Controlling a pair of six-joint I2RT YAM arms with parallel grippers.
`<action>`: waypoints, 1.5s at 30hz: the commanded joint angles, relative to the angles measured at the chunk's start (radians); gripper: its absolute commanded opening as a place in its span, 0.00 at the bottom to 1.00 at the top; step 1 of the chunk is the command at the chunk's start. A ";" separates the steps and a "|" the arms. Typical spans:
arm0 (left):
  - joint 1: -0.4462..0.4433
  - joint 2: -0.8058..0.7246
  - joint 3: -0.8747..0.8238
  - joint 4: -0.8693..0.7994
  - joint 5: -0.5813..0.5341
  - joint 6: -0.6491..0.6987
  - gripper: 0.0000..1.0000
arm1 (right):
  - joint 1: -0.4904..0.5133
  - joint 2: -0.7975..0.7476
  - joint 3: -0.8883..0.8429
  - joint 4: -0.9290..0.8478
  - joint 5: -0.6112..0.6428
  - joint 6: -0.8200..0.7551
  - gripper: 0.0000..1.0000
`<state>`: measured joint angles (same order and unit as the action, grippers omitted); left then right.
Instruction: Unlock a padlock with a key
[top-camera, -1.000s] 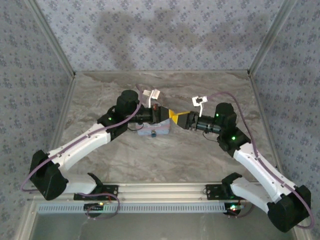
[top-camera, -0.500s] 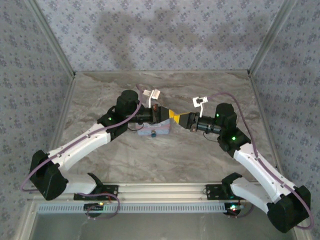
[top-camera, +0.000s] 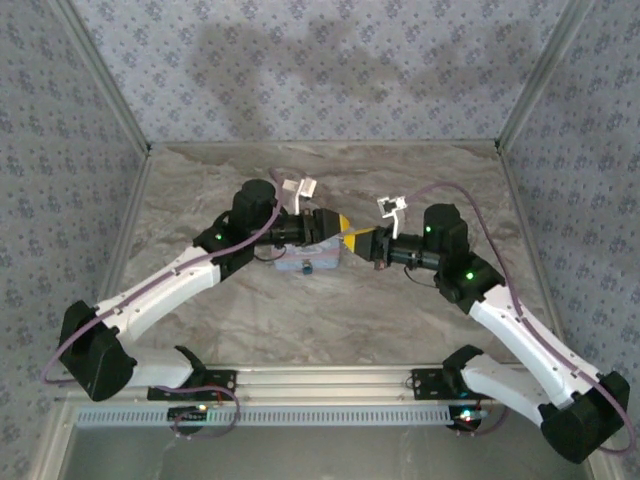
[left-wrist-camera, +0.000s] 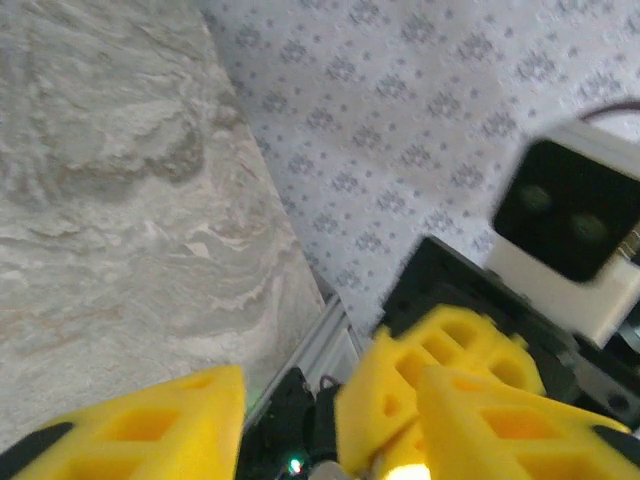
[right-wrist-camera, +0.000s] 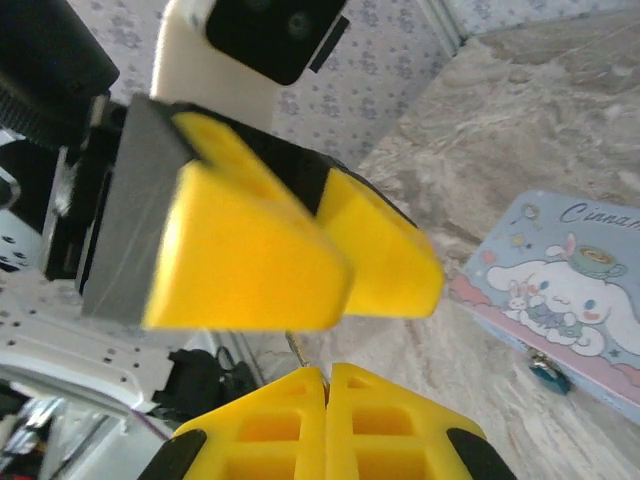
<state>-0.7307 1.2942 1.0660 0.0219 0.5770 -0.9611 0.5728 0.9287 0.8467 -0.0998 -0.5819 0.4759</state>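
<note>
My left gripper (top-camera: 338, 227) and right gripper (top-camera: 364, 240) meet tip to tip above the table's middle. In the right wrist view the right gripper (right-wrist-camera: 327, 372) is shut on the key (right-wrist-camera: 298, 350), a thin metal shaft sticking out from between its yellow fingertips. In the left wrist view the left gripper (left-wrist-camera: 330, 430) stands open, its fingers apart on either side of the right gripper's yellow fingers (left-wrist-camera: 420, 385). The padlock (right-wrist-camera: 548, 372), tiny and dark blue, hangs at the front edge of the light-blue tin (right-wrist-camera: 560, 290) on the table below.
The tin (top-camera: 303, 262) lies under the left wrist, near the table's middle. Patterned walls (top-camera: 320, 70) close in the back and both sides. A metal rail (top-camera: 320, 385) runs along the near edge between the arm bases.
The right gripper has shut on the key. The left gripper, shut before, has now opened.
</note>
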 joint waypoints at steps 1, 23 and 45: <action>0.035 -0.049 0.006 -0.050 -0.088 -0.046 0.60 | 0.067 -0.022 0.065 -0.170 0.274 -0.207 0.00; -0.004 -0.028 0.001 -0.045 -0.138 -0.336 0.64 | 0.523 0.058 0.039 0.062 1.196 -0.602 0.00; -0.015 0.016 0.008 -0.023 -0.124 -0.372 0.29 | 0.597 0.153 -0.003 0.176 1.304 -0.756 0.00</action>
<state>-0.7422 1.3056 1.0504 -0.0212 0.4454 -1.2991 1.1561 1.0714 0.8593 0.0280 0.6727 -0.2333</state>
